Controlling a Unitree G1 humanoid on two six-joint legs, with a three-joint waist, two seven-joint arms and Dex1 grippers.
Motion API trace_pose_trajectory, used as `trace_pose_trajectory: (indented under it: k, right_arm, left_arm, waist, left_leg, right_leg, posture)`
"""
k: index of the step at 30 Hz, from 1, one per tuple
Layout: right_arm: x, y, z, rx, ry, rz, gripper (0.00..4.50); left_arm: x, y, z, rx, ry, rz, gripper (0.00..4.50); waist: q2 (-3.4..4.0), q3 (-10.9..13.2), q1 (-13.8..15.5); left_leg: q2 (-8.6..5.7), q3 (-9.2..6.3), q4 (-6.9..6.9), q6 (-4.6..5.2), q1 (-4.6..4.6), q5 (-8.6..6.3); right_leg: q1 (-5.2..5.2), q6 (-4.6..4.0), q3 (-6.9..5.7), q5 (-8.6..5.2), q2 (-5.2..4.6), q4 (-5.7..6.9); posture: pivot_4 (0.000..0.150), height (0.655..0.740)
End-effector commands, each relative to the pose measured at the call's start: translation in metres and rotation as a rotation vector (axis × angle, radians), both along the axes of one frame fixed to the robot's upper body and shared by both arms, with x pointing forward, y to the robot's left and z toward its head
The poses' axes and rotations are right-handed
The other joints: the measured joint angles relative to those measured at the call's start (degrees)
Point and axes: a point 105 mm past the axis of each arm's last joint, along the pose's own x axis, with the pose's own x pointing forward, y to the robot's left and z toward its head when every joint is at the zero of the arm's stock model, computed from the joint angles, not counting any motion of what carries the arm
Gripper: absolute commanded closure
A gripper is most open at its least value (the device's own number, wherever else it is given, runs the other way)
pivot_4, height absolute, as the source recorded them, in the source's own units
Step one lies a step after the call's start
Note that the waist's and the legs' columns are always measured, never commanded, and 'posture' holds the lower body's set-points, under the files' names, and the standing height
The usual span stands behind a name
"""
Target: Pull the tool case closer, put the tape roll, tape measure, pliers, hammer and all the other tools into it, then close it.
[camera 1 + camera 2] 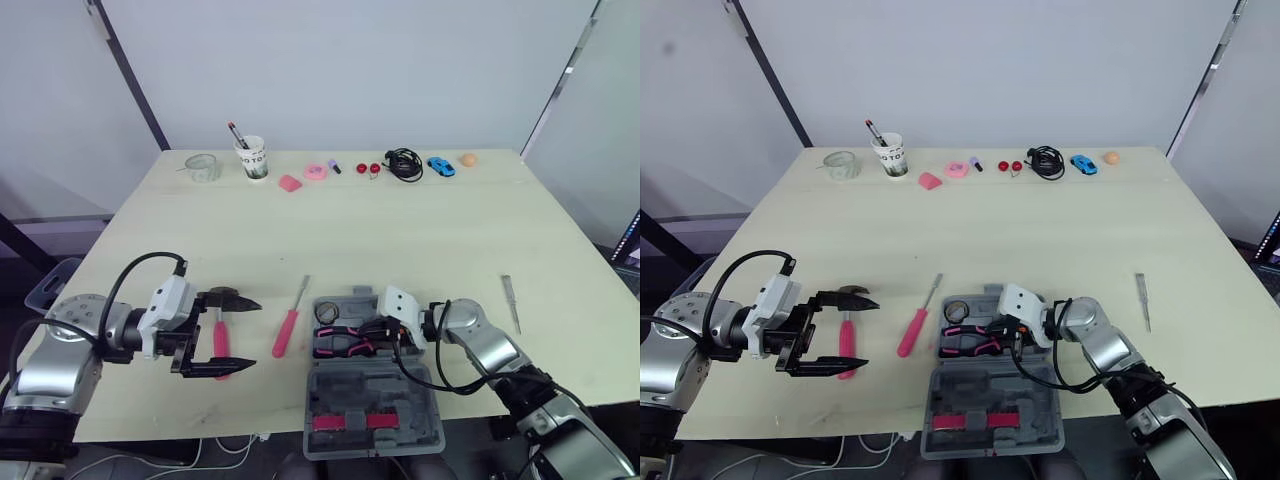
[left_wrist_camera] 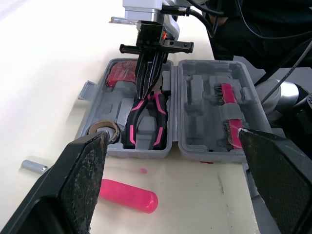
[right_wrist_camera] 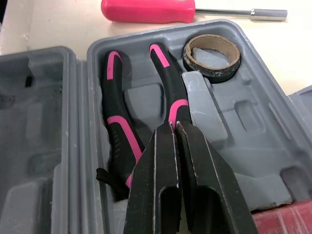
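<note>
The grey tool case (image 1: pixel 372 400) lies open at the table's front edge. In its tray lie the pink-and-black pliers (image 3: pixel 117 127) and the tape roll (image 3: pixel 212 57), with a red item (image 2: pixel 122 73) in one corner. My right gripper (image 3: pixel 174 127) is shut inside the tray, its tips down at the pliers near their joint. Left of the case lies a pink-handled screwdriver (image 1: pixel 287 332). Further left, my left gripper (image 1: pixel 250 335) stands open with the hammer's pink handle (image 1: pixel 220 345) between its fingers, not clamped.
A thin metal tool (image 1: pixel 511 300) lies to the right of the case. Along the far edge stand a glass (image 1: pixel 203 166), a cup with pens (image 1: pixel 252 157), pink bits (image 1: pixel 315 171), a black cable (image 1: pixel 404 163), a blue toy car (image 1: pixel 441 166) and an orange ball (image 1: pixel 467 159).
</note>
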Motion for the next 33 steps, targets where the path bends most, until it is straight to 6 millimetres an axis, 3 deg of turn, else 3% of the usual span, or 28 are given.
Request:
trace_pose_trajectory:
  k: [1, 6, 11, 16, 18, 23, 26, 33]
  right_arm:
    - [-0.008, -0.024, -0.045, -0.179, 0.118, -0.07, 4.38]
    - [-0.013, -0.031, -0.058, -0.248, 0.163, -0.077, 4.38]
    - [-0.02, -0.049, -0.088, -0.418, 0.252, -0.132, 4.38]
    - [-0.016, -0.042, -0.086, -0.391, 0.227, -0.136, 4.38]
    - [-0.011, -0.032, -0.074, -0.311, 0.2, -0.145, 4.38]
    - [0.007, -0.002, -0.011, 0.037, -0.013, -0.146, 4.38]
    - [0.009, -0.001, 0.016, 0.138, -0.1, -0.151, 4.38]
    - [0.006, -0.018, 0.057, 0.334, -0.26, -0.205, 4.38]
  left_arm:
    - [-0.003, -0.004, 0.004, 0.003, -0.024, -0.039, 0.0]
    - [-0.004, -0.004, 0.003, 0.003, -0.023, -0.038, 0.0]
    - [-0.004, -0.005, 0.0, -0.006, -0.019, -0.025, 0.0]
    - [-0.005, -0.008, -0.003, -0.023, -0.007, -0.002, 0.0]
    - [-0.005, -0.009, -0.004, -0.035, -0.002, 0.012, 0.0]
    - [0.005, -0.006, -0.01, -0.042, -0.039, 0.145, 0.0]
    - [0.003, -0.008, -0.015, -0.056, -0.039, 0.186, 0.0]
    - [0.006, -0.009, -0.007, -0.155, -0.044, 0.311, 0.0]
  waist:
    - [-0.04, -0.1, 0.1]
    - [-0.14, -0.3, 0.1]
    - [-0.17, -1.1, 0.1]
    - [0.08, -1.7, 0.1]
    - [0.09, -1.7, 0.0]
    - [0.22, -1.6, 0.0]
    - [0.24, -1.2, -0.2]
    - [0.29, -0.7, 0.0]
  left_leg:
    - [0.0, 0.0, 0.0, 0.0, 0.08, 0.0]
    - [0.01, 0.02, 0.0, 0.0, 0.18, 0.0]
    - [0.02, -0.01, 0.0, -0.01, 0.3, 0.0]
    - [0.04, -0.15, 0.0, -0.01, 0.46, 0.0]
    - [0.05, -0.17, 0.0, -0.01, 0.5, 0.0]
    - [0.08, -0.21, 0.0, -0.02, 0.44, 0.01]
    - [0.07, -0.12, 0.01, -0.02, 0.26, 0.01]
    - [0.04, -0.19, -0.09, -0.02, -0.05, 0.0]
  right_leg:
    - [0.07, -0.01, 0.0, -0.01, 0.0, 0.02]
    - [0.07, -0.01, 0.03, -0.01, -0.02, 0.1]
    - [0.1, -0.05, 0.07, -0.03, -0.06, 0.15]
    - [0.13, -0.07, 0.11, -0.07, -0.08, 0.24]
    - [0.13, -0.07, 0.12, -0.07, -0.08, 0.27]
    - [0.08, -0.08, 0.11, -0.07, -0.07, 0.28]
    - [-0.05, -0.07, 0.2, -0.06, -0.07, 0.28]
    - [-0.24, -0.09, 0.16, -0.07, -0.05, 0.15]
  posture:
    - [0.15, 0.74]
    - [0.15, 0.74]
    - [0.15, 0.74]
    - [0.15, 0.74]
    - [0.15, 0.74]
    - [0.15, 0.74]
    - [0.15, 0.74]
    - [0.15, 0.74]
